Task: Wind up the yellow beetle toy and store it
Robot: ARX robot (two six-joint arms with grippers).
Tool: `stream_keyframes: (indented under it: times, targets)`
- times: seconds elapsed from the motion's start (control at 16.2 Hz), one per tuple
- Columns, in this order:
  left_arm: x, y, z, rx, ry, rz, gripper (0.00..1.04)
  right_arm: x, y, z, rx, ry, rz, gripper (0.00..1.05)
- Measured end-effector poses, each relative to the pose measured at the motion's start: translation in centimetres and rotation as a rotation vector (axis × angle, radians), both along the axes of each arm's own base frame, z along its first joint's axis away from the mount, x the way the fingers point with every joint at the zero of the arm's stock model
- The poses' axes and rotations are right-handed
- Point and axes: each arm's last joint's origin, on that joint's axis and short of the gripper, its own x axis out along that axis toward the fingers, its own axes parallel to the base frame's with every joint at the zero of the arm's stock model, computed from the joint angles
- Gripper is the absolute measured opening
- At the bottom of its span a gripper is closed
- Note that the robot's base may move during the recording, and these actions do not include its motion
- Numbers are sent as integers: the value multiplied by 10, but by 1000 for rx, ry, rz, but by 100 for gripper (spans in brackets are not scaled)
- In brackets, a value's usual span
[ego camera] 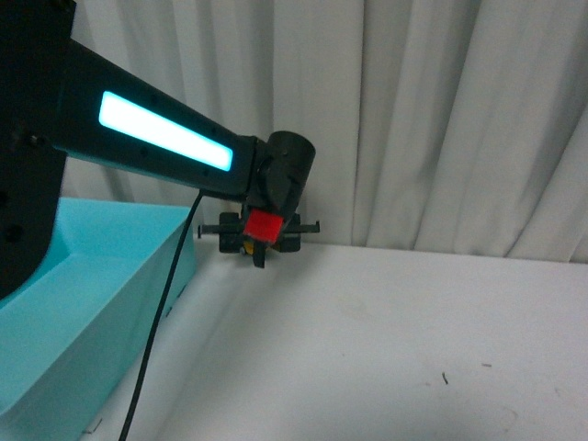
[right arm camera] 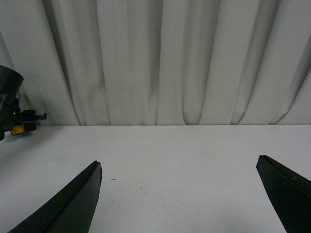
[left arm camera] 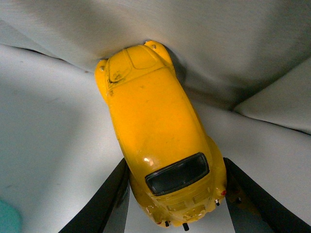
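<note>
The yellow beetle toy (left arm camera: 155,136) fills the left wrist view, its nose against the white curtain and its dark rear window nearest the camera. My left gripper (left arm camera: 175,194) is shut on its rear flanks, one black finger on each side. In the front view that gripper (ego camera: 257,241) hangs at the far edge of the table by the curtain, with only a sliver of the yellow toy (ego camera: 248,246) showing under a red block. The right wrist view catches the yellow toy (right arm camera: 18,129) far off. My right gripper (right arm camera: 179,167) is open, nothing between its fingers.
A turquoise bin (ego camera: 73,303) stands at the left of the white table (ego camera: 386,349). A black cable (ego camera: 156,340) hangs from the left arm across the bin's edge. White curtain (ego camera: 423,119) closes off the back.
</note>
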Motion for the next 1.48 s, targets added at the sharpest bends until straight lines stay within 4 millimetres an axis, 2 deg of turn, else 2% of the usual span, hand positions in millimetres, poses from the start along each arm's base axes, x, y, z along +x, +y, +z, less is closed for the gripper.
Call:
stream_keyframes:
  times: [0.18, 0.43, 0.55, 0.68, 0.8, 0.86, 0.92, 0.99, 1.05, 1.17, 1.29, 1.48]
  targets:
    - [-15, 21, 27, -43, -26, -15, 50, 0, 0, 0, 0, 0, 0, 98]
    - [-55, 51, 97, -145, -118, -85, 50, 0, 0, 0, 0, 0, 0, 98]
    - [-84, 68, 128, -229, -136, -130, 50, 0, 0, 0, 0, 0, 0, 98]
    - [-104, 85, 143, -279, -159, -127, 50, 0, 0, 0, 0, 0, 0, 98]
    - [-126, 124, 155, -268, -229, -76, 50, 0, 0, 0, 0, 0, 0, 98]
    - [-138, 147, 157, -256, -240, -58, 50, 0, 0, 0, 0, 0, 0, 98]
    - [-147, 162, 155, -252, -248, -54, 50, 0, 0, 0, 0, 0, 0, 98]
    - [-163, 183, 148, -247, -228, -48, 50, 0, 0, 0, 0, 0, 0, 98]
    - [-177, 193, 138, -269, -195, -79, 50, 0, 0, 0, 0, 0, 0, 98]
    - [-194, 195, 123, -288, -146, -189, 50, 0, 0, 0, 0, 0, 0, 98]
    - [-204, 201, 106, -227, -127, -295, 49, 0, 0, 0, 0, 0, 0, 98]
    - [-198, 236, 66, -85, -23, -290, 49, 0, 0, 0, 0, 0, 0, 98]
